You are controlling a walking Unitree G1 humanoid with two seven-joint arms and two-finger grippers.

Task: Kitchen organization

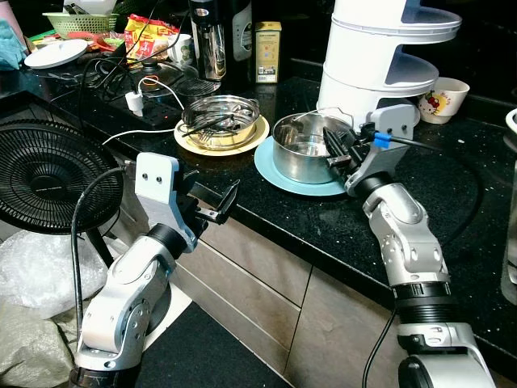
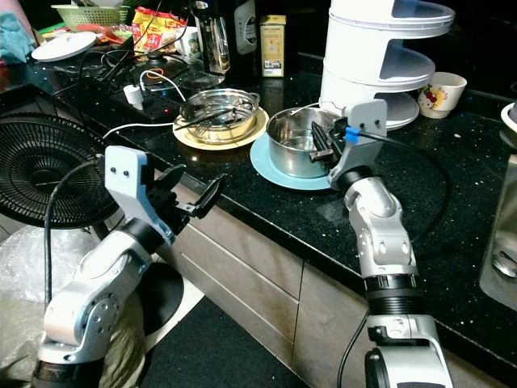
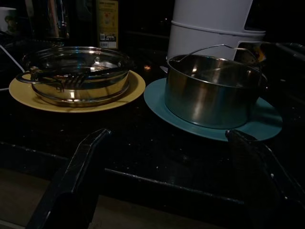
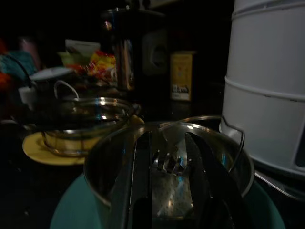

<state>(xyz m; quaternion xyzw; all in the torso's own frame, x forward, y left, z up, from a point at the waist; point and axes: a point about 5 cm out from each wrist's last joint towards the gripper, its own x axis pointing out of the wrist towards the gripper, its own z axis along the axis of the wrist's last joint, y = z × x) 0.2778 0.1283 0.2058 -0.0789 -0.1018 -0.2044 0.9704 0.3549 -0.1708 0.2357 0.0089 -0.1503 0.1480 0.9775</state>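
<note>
The right gripper [image 1: 338,148], fingers parted, reaches inside the round steel pot [image 1: 305,148] on a teal plate [image 1: 279,175] (apparently mid-grasp); next, closing on its contents. The left gripper [image 1: 216,202] hovers open, short of the counter.

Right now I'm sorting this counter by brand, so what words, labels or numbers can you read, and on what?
None can be read.
Yellow tin: a printed label, too small to read.
Snack packets: red and yellow print, too blurred to read.
Cup: a red picture, no letters I can make out.
White steamer, steel pot and right gripper in it: no markings seen.
</note>
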